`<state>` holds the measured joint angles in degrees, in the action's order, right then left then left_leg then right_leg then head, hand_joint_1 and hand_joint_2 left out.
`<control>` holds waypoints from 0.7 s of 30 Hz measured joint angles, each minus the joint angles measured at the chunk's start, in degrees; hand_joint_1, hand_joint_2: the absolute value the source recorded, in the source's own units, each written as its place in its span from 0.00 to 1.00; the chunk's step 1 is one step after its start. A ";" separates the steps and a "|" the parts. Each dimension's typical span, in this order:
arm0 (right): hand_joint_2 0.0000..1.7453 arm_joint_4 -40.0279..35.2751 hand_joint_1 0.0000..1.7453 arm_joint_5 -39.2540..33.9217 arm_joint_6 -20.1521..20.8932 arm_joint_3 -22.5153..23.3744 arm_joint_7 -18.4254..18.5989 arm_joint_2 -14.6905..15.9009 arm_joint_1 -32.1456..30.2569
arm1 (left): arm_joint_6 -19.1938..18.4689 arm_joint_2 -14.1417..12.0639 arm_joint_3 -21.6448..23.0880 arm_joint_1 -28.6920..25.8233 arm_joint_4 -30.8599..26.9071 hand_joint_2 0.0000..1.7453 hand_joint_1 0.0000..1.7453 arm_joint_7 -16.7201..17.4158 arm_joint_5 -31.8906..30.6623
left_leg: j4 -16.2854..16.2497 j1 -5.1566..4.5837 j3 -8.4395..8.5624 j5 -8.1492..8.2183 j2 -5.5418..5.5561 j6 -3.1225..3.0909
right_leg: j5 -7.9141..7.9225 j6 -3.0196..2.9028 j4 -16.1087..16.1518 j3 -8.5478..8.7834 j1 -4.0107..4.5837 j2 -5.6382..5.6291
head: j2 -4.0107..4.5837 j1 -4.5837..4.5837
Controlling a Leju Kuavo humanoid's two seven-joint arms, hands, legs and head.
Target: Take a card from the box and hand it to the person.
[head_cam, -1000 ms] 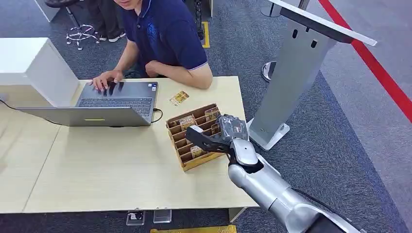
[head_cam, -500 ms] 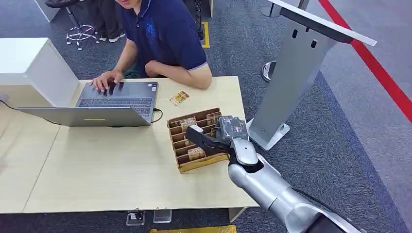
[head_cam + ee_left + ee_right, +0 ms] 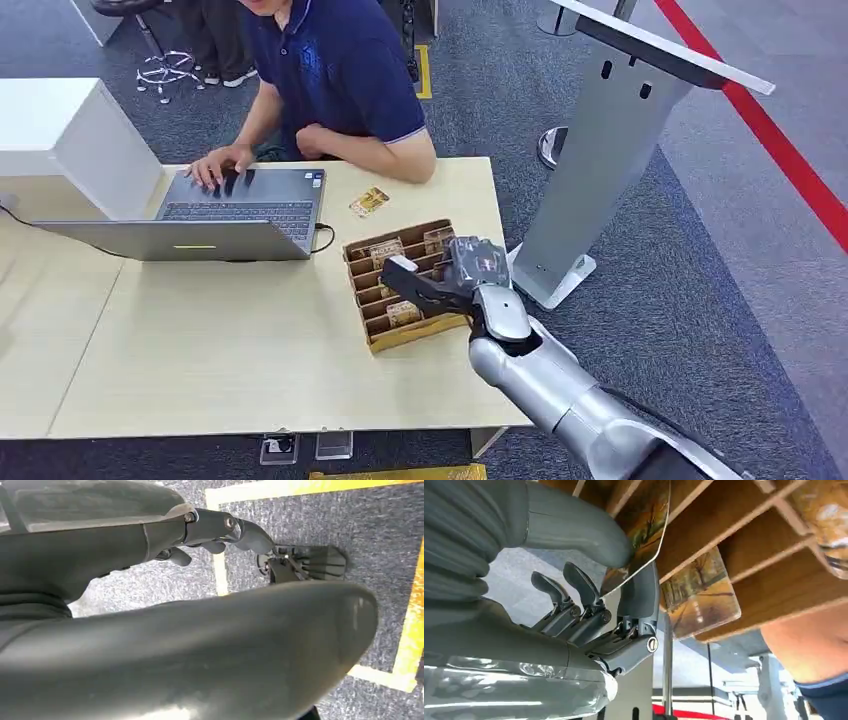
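Over the slotted wooden card box (image 3: 398, 283) on the bench (image 3: 230, 350), the right hand (image 3: 440, 283) pinched a card (image 3: 639, 535) between thumb and finger, still at its slot. Judged step: pulling it free; next it needs lifting clear, then carrying to the person (image 3: 335, 75). That pinch was plain from the right wrist; the head view gave the layout
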<state>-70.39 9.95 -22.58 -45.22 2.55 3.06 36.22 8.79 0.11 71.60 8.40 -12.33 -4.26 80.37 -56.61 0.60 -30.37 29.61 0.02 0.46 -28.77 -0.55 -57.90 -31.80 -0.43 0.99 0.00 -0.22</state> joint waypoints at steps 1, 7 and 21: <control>1.00 0.00 0.00 0.00 0.00 0.00 0.00 0.00 0.00 | 0.00 0.00 0.00 0.00 0.00 0.00 0.00 0.00 0.00 | 0.00 0.00 0.00 0.00 0.00 0.00 | 0.00 0.00 0.00 0.00 0.00 0.00 | 0.00 0.00; 1.00 -0.37 0.00 -0.74 0.11 0.20 -0.39 0.18 -0.35 | 0.00 -0.02 0.00 -0.04 0.02 0.00 0.00 -0.02 0.02 | 0.00 0.00 -0.01 0.01 -0.01 0.00 | 0.00 0.00 0.00 -0.01 0.00 -0.02 | 0.00 0.00; 1.00 -1.17 0.00 -2.55 0.48 0.63 -1.30 0.70 -1.09 | 0.00 -0.04 0.00 -0.12 0.02 0.00 0.00 -0.11 0.06 | 0.00 0.00 0.03 0.03 -0.02 0.02 | 0.00 0.00 0.01 -0.02 0.00 -0.05 | 0.00 0.04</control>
<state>-71.55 7.40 -22.10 -44.58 1.25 3.76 35.13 8.79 0.07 71.60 8.27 -12.31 -4.37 80.43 -56.61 0.60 -30.34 29.64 0.00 0.48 -28.77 -0.55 -57.89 -31.82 -0.43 0.94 0.00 -0.17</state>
